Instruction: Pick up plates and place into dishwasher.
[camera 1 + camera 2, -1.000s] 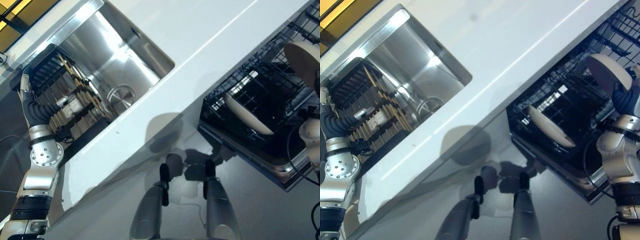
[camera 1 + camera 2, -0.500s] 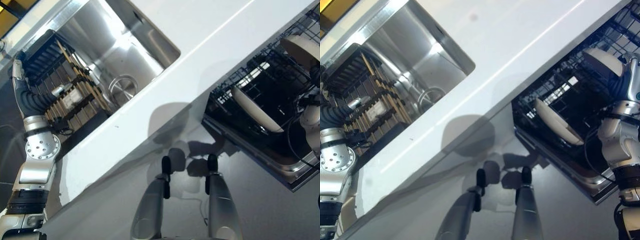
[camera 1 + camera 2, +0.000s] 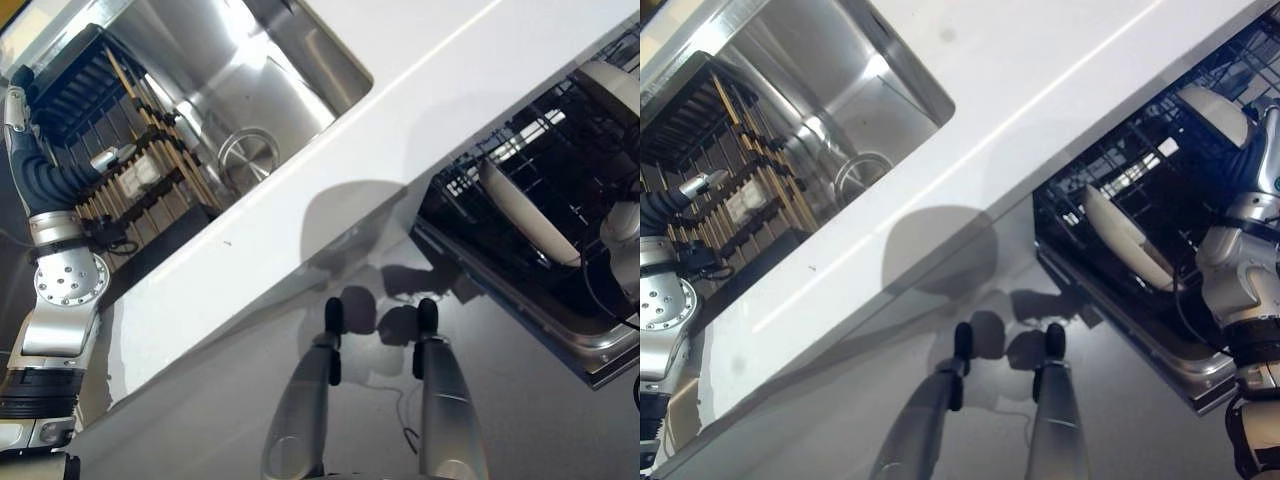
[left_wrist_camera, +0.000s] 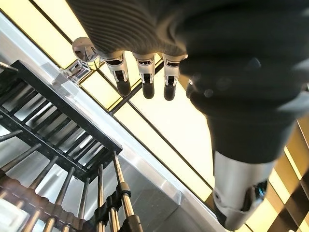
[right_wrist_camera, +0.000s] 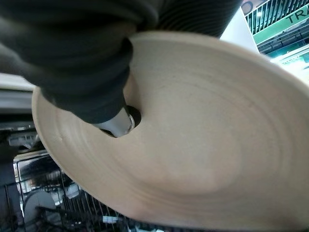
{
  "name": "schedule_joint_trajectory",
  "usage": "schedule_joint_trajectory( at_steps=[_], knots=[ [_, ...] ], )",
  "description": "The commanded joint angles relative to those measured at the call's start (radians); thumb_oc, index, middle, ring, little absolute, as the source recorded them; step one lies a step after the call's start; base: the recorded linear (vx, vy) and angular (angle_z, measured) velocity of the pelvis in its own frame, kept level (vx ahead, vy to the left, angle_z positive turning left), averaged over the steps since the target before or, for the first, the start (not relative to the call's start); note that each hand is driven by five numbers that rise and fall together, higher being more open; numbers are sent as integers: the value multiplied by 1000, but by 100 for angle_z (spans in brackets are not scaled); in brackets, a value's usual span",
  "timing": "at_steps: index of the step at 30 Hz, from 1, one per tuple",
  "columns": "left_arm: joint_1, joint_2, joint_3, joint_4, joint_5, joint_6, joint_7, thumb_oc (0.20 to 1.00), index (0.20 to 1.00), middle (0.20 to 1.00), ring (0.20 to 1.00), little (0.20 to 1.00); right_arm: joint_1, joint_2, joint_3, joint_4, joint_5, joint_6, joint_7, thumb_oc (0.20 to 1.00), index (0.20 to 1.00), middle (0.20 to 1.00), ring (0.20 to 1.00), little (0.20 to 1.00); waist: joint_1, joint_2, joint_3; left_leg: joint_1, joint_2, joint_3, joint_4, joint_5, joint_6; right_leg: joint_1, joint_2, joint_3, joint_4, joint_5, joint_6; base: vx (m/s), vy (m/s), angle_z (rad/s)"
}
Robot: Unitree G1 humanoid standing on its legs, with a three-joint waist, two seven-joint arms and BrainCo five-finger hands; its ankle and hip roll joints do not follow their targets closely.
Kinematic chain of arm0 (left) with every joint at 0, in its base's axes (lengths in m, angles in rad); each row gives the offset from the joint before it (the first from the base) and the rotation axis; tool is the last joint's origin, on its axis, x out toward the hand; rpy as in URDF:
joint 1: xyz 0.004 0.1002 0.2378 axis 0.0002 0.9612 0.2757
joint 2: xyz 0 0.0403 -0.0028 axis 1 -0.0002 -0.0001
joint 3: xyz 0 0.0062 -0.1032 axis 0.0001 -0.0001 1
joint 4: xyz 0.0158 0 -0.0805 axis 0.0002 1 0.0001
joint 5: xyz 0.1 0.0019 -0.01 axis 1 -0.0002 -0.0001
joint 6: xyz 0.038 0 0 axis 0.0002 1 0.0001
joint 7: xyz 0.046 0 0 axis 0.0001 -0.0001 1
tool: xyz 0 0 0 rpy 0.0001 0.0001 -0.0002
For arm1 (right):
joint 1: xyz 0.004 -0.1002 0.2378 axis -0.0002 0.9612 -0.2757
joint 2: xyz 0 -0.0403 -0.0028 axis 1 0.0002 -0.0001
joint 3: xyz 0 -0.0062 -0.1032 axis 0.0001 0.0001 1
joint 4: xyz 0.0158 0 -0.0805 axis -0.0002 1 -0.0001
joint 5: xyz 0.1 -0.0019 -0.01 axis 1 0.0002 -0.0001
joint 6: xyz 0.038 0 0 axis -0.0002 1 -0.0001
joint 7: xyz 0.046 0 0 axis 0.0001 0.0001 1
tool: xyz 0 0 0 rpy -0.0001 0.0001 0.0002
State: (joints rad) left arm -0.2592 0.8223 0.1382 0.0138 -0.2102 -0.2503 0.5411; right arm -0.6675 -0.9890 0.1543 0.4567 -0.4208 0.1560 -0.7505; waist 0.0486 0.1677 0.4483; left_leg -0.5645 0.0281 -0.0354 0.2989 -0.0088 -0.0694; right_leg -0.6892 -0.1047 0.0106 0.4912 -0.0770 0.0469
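In the right eye view, one cream plate (image 3: pixel 1127 238) stands in the dishwasher rack (image 3: pixel 1160 190) at 3 o'clock. The right wrist view shows the right hand (image 5: pixel 82 63) pinching a second plate (image 5: pixel 203 140). The left wrist view shows the left hand (image 4: pixel 231 72) with fingers (image 4: pixel 145 77) relaxed above the drying rack (image 4: pixel 53 140).

plate (image 5: pixel 203 145): cream | rack (image 3: pixel 560 190): black wire | sink (image 3: pixel 250 90): steel | counter (image 3: pixel 1060 90): white

Cream plate (image 5: pixel 193 145) held over the dishwasher rack (image 3: pixel 1120 160); second cream plate (image 3: pixel 1125 238) standing on edge in the rack.
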Motion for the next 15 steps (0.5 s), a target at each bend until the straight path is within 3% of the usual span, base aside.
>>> schedule_joint_trajectory(
  at_steps=[1, 9, 10, 11, 12, 13, 15],
  knots=[
    [-18, -147, -110, 86, 10, -41, 38, 1000, 1000, 1000, 1000, 1000, -91, 4, 40, 13, 5, -26, 5, 200, 200, 200, 200, 200, -10, -48, 72, -91, -83, 21, 31, 12, 75, 4, 38, -119, -34, -22, -23, 0, 0, 0],
    [-8, -153, -110, 88, 10, -44, 40, 1000, 1000, 1000, 1000, 1000, -128, 11, 58, 42, 54, -11, 38, 200, 200, 200, 200, 200, -2, -35, 72, -125, -89, 19, 46, 16, 78, -43, 32, -118, -13, -19, -22, 0, 0, 0],
    [-7, -154, -110, 87, 10, -45, 40, 1000, 1000, 1000, 1000, 1000, -132, 14, 62, 45, 62, -9, 35, 395, 395, 395, 395, 395, -2, -33, 72, -127, -90, 19, 46, 16, 78, -46, 32, -118, -12, -19, -23, 0, 0, 0],
    [-3, -156, -111, 85, 11, -46, 39, 1000, 1000, 1000, 1000, 1000, -130, 18, 61, 48, 66, -9, 32, 740, 740, 740, 740, 740, -1, -32, 72, -127, -90, 19, 47, 15, 78, -47, 32, -118, -11, -19, -24, 0, 0, 0],
    [-1, -157, -111, 82, 12, -46, 39, 1000, 1000, 1000, 1000, 1000, -129, 21, 58, 49, 65, -7, 36, 950, 950, 950, 950, 950, -1, -31, 72, -127, -91, 18, 49, 15, 79, -47, 31, -118, -9, -20, -24, 0, 0, 0],
    [5, -161, -111, 82, 14, -51, 38, 1000, 1000, 1000, 1000, 1000, -127, 28, 59, 50, 62, -6, 36, 1000, 1000, 1000, 1000, 1000, -1, -30, 72, -124, -91, 18, 48, 14, 79, -45, 32, -117, -8, -20, -25, 0, 0, 0],
    [7, -161, -113, 77, 11, -49, 40, 1000, 1000, 1000, 1000, 1000, -125, 34, 63, 52, 66, -1, 41, 1000, 1000, 1000, 1000, 1000, -2, -28, 72, -114, -92, 19, 45, 14, 78, -37, 32, -118, -11, -20, -27, 0, 0, 0]
  ],
)
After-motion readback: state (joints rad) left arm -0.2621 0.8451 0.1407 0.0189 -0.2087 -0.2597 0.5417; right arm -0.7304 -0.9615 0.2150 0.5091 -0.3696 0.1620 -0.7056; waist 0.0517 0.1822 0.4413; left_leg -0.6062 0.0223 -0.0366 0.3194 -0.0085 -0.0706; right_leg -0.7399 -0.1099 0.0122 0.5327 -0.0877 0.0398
